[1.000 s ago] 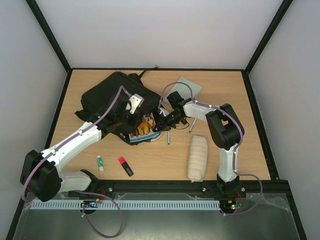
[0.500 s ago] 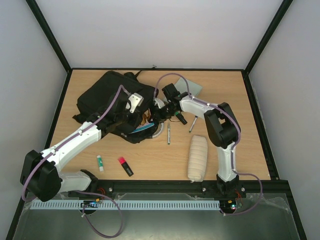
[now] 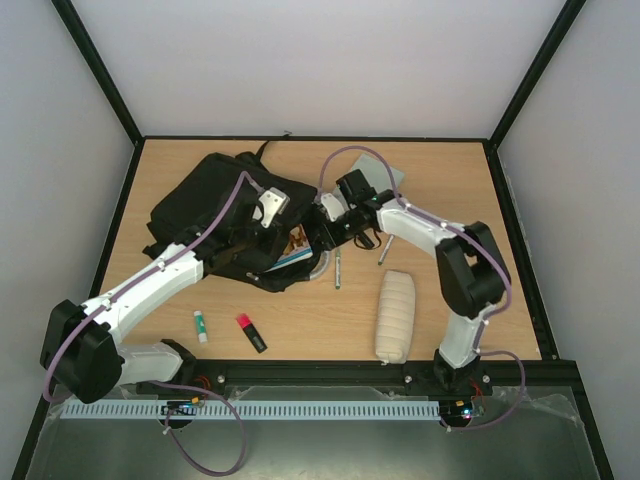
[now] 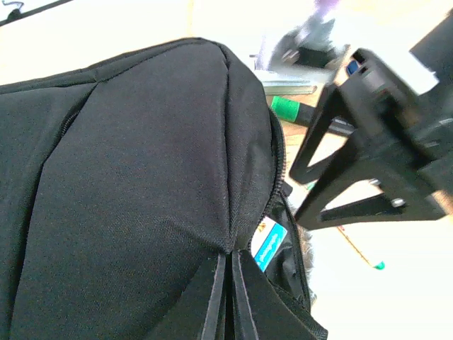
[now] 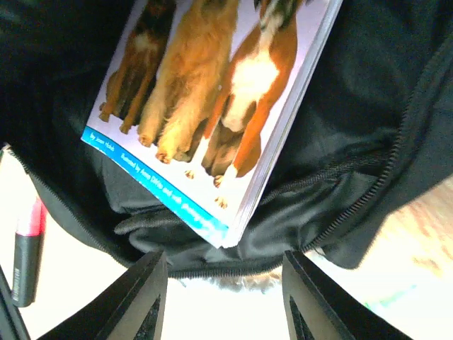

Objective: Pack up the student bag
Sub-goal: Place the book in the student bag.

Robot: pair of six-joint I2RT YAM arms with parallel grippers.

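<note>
The student bag (image 3: 210,205), a big black backpack, lies at the back left with its opening turned to the right. My left gripper (image 3: 259,237) is shut on the bag's upper fabric at the opening, where the closed fingertips (image 4: 230,262) pinch a fold of the bag (image 4: 134,177). A dog-picture book (image 5: 212,85) sits partly inside the bag (image 5: 354,106), with its corner poking out (image 3: 294,252). My right gripper (image 5: 225,301) hangs open just outside the opening, its fingers (image 5: 138,301) clear of the book. In the top view the right gripper (image 3: 320,234) is beside the opening.
A white cylindrical pouch (image 3: 394,315), two pens (image 3: 337,268) (image 3: 383,248), a red-and-black highlighter (image 3: 250,332) and a glue stick (image 3: 201,325) lie on the wooden table (image 3: 460,190). A grey notebook (image 3: 388,176) lies behind the right arm.
My right gripper has opened and let go of the book, which now rests deeper in the bag, and has drawn back slightly. The left gripper kept its hold on the bag.
</note>
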